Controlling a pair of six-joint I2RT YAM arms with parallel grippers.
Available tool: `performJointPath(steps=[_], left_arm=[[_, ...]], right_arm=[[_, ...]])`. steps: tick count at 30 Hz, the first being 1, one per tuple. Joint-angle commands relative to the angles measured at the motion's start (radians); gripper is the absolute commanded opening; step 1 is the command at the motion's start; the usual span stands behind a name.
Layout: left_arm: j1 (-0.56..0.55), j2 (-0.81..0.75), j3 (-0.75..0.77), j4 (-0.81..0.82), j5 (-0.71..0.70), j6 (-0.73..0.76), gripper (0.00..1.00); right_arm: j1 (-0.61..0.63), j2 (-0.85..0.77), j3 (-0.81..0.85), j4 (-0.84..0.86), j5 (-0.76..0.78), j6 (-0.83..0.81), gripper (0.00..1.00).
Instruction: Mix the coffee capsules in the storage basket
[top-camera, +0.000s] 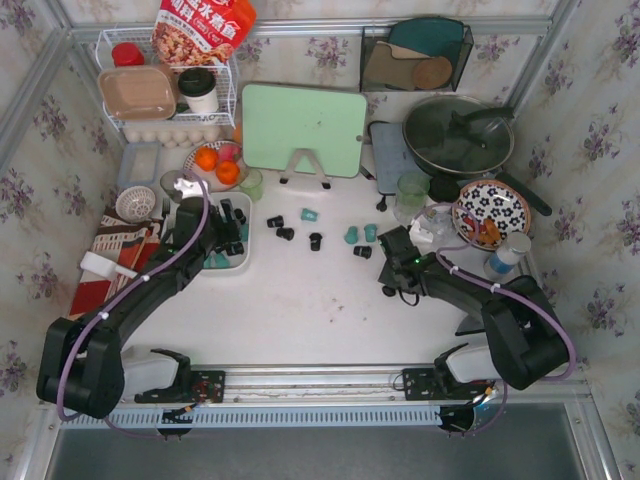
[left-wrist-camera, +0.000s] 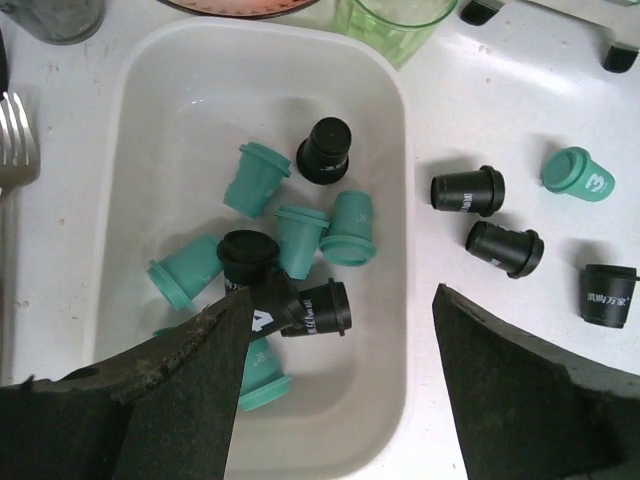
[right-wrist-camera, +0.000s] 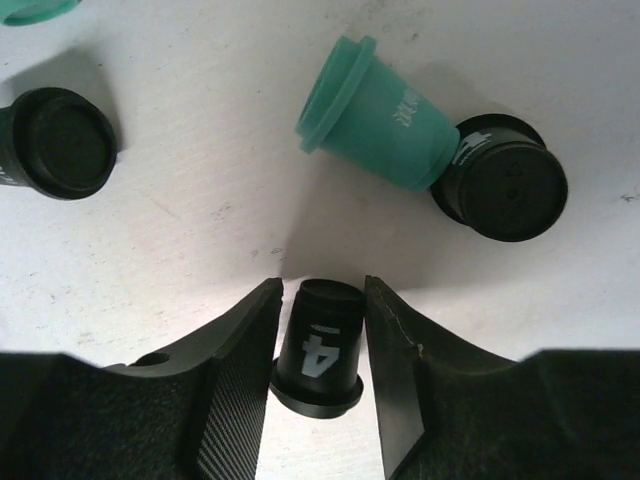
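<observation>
Black coffee capsule (right-wrist-camera: 318, 345) sits between right pincer's closing jaws; left pincer (left-wrist-camera: 342, 293) gapes empty above storage basket (left-wrist-camera: 150, 90).

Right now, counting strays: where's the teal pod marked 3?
Left wrist view, upper right: the teal pod lies on the table outside the basket, beside black pods.

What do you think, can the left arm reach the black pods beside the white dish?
Probably yes: the left arm hangs, jaws open, over the white dish, and those black pods lie uncovered beside.
</observation>
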Motion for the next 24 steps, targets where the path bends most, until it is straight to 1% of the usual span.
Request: performJointPath(steps=[1,2,4,7,10,12,13,16,17,18,20,22,24], left_arm=[[-0.026,0.003,0.018,-0.004,-0.02,0.017,0.75],[-0.035,0.005,0.023,-0.005,-0.023,0.027,0.75],[-0.056,0.014,0.031,-0.002,-0.026,0.042,0.75],[-0.097,0.027,0.038,0.027,-0.011,0.083,0.75],[-0.148,0.041,0.042,0.082,0.043,0.157,0.75],[-0.184,0.047,0.037,0.141,0.108,0.216,0.76],[-0.203,0.05,0.031,0.17,0.159,0.247,0.76],[-0.272,0.05,0.002,0.28,0.341,0.362,0.77],[-0.295,0.05,-0.007,0.319,0.412,0.426,0.77],[-0.324,0.051,-0.015,0.339,0.467,0.459,0.77],[-0.378,0.055,-0.026,0.358,0.599,0.568,0.78],[-0.427,0.063,-0.036,0.367,0.669,0.652,0.8],[-0.469,0.072,-0.05,0.376,0.706,0.739,0.81]], right_arm=[[-0.001,0.005,0.018,-0.019,-0.02,0.018,0.39],[0.0,0.005,0.02,-0.013,-0.03,0.005,0.29],[0.0,0.007,0.03,-0.023,-0.043,-0.003,0.23],[0.0,0.007,0.045,-0.037,-0.037,-0.008,0.22],[-0.001,-0.012,0.066,-0.041,-0.035,-0.025,0.23],[0.0,-0.042,0.082,-0.032,-0.05,-0.047,0.22],[-0.001,-0.059,0.086,-0.016,-0.069,-0.065,0.19],[0.0,-0.129,0.102,0.04,-0.139,-0.13,0.15],[0.0,-0.156,0.103,0.058,-0.154,-0.147,0.15],[0.0,-0.187,0.102,0.087,-0.17,-0.166,0.15],[0.0,-0.25,0.079,0.173,-0.209,-0.203,0.17],[0.002,-0.318,0.045,0.259,-0.256,-0.225,0.18],[0.001,-0.382,0.001,0.359,-0.32,-0.243,0.19]])
